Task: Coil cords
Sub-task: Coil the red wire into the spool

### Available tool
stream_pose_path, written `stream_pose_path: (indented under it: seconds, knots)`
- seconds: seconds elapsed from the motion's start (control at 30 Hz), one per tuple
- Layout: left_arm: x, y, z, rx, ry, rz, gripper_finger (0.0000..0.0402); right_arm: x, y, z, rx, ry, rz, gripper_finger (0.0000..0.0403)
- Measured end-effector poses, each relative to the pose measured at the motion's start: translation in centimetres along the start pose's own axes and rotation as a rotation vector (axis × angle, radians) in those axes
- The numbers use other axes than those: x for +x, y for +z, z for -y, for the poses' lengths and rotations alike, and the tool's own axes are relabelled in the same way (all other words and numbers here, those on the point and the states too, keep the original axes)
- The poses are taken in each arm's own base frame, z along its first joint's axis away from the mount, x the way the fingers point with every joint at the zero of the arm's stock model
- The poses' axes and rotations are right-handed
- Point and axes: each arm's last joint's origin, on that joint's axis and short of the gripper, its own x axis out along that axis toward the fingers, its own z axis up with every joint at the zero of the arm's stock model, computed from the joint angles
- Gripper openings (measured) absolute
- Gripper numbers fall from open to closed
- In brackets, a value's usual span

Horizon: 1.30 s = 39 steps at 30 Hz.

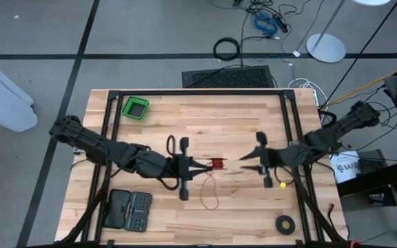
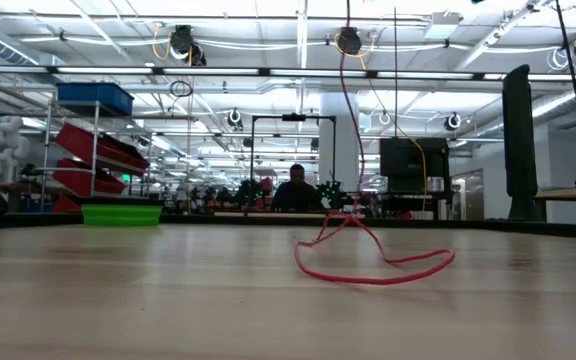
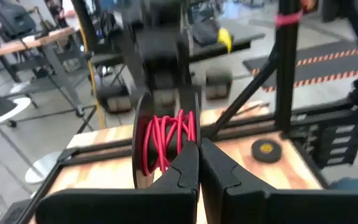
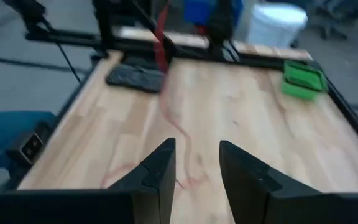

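Observation:
The cord is red with a dark core, wound into a small bundle [image 1: 218,164] held above the table's middle. My left gripper [image 1: 209,165] reaches in from the left and is shut on it. A tail [image 2: 346,110] hangs down from the bundle, and its end lies in a loose loop [image 2: 373,268] on the wood. My right gripper [image 1: 244,162] stands open a little to the right of the bundle, pointing at it, with nothing between its fingers [image 4: 160,165]. The hanging tail [image 4: 161,37] shows ahead of it. My left gripper pinches the wound bundle [image 3: 169,142] between its two fingers [image 3: 188,163], at one side of the windings. The fingers come in roughly level from the table's left. The bundle is lifted clear, its tail hanging slack with the end on the table.
A green bin [image 1: 135,108] stands at the far left of the table. A black tool case [image 1: 129,210] lies near the front left, and a black tape ring [image 1: 285,223] near the front right. Black frame posts [image 1: 112,131] run along both sides.

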Motion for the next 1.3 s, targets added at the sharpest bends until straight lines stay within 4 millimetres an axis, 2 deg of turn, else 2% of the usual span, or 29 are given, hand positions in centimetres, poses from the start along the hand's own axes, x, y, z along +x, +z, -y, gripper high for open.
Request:
stream_pose_path:
  seconds: [0.1, 0.23, 0.4, 0.53, 0.67, 0.87, 1.0, 1.13, 1.3]
  knots:
    - [-0.6, 0.3, 0.8, 0.0, -0.015, 0.014, 0.0001, 1.8, -2.2, -0.7, -0.013, 0.057, 0.086, 0.0111]
    - [-1.2, 0.4, 2.1, 0.01, 0.0, 0.008, 0.0001, 3.4, -3.7, -1.1, 0.045, 0.065, 0.188, 0.0112]
    - [-2.2, 0.7, 3.7, 0.016, 0.016, 0.016, 0.0001, 5.6, -5.0, -1.7, 0.002, 0.126, 0.123, 0.0131]
    - [-3.0, 1.0, 4.9, 0.011, 0.011, 0.036, 0.0001, 6.8, -4.7, -1.4, -0.045, 0.105, 0.167, 0.0156]
    - [-3.6, 0.9, 5.8, 0.001, -0.005, 0.03, 0.0001, 7.2, -3.8, -0.7, -0.007, 0.075, 0.267, 0.0174]
    - [-4.5, 1.0, 7.0, 0.039, 0.016, 0.029, 0.0001, 7.0, -2.6, -0.2, 0.0, 0.122, 0.387, 0.0186]
    - [-4.6, 1.0, 7.0, 0.067, 0.04, 0.029, 0.0001, 7.5, -2.5, -0.3, -0.052, 0.137, 0.414, 0.0186]
    - [-4.1, 1.0, 6.3, 0.079, 0.064, 0.023, 0.0001, 9.3, -3.1, 0.3, -0.038, 0.125, 0.408, 0.0186]
    - [-3.5, 0.9, 5.5, 0.062, 0.092, 0.017, 0.0001, 12.5, -3.3, 1.0, -0.015, 0.232, 0.346, 0.0181]
